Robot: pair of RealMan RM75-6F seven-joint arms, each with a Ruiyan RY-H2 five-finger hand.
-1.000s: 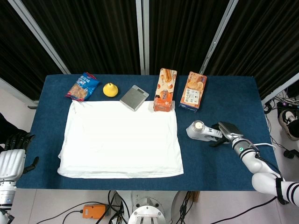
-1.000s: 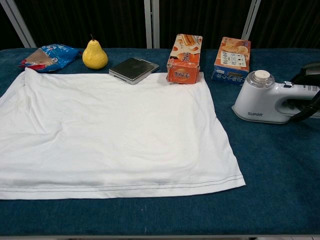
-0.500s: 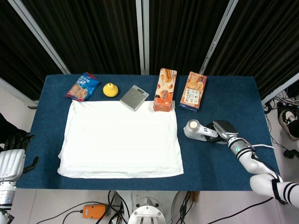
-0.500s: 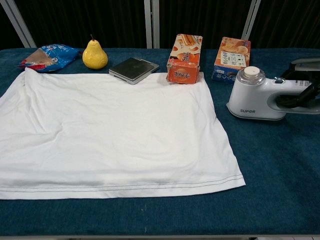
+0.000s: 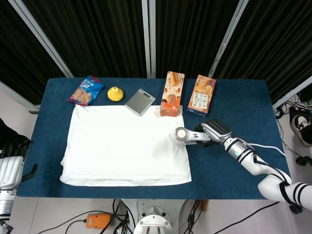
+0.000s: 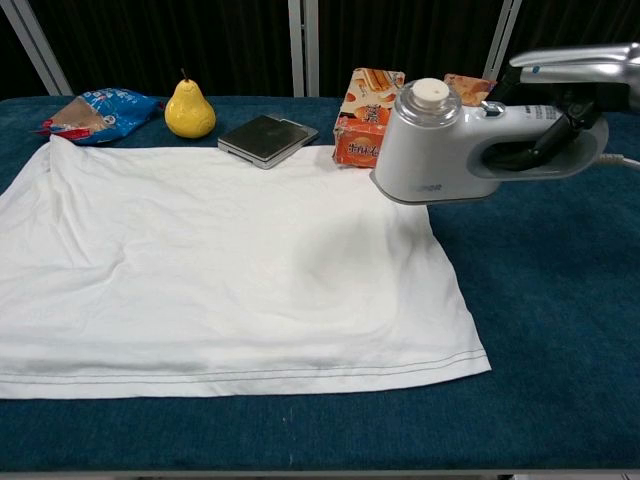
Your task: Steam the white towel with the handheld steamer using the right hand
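The white towel [image 5: 126,146] [image 6: 220,270] lies spread flat on the blue table. My right hand [image 5: 214,130] [image 6: 570,90] grips the handle of the white handheld steamer [image 5: 187,136] [image 6: 450,145]. The steamer hangs in the air above the towel's right edge, its round capped head toward the towel, and throws a faint shadow on the cloth. My left hand [image 5: 12,163] hangs off the table's left edge, well away from the towel, fingers apart and holding nothing.
Along the back of the table [image 5: 234,102] stand a blue snack bag [image 5: 86,90], a yellow pear [image 5: 115,93], a grey scale [image 5: 140,102], and two orange boxes [image 5: 172,93] [image 5: 201,95]. A white cord [image 5: 270,146] trails from the steamer.
My right hand has lifted the steamer off the table and carried it left, from the bare blue surface to above the towel's right edge. The left hand has stayed put.
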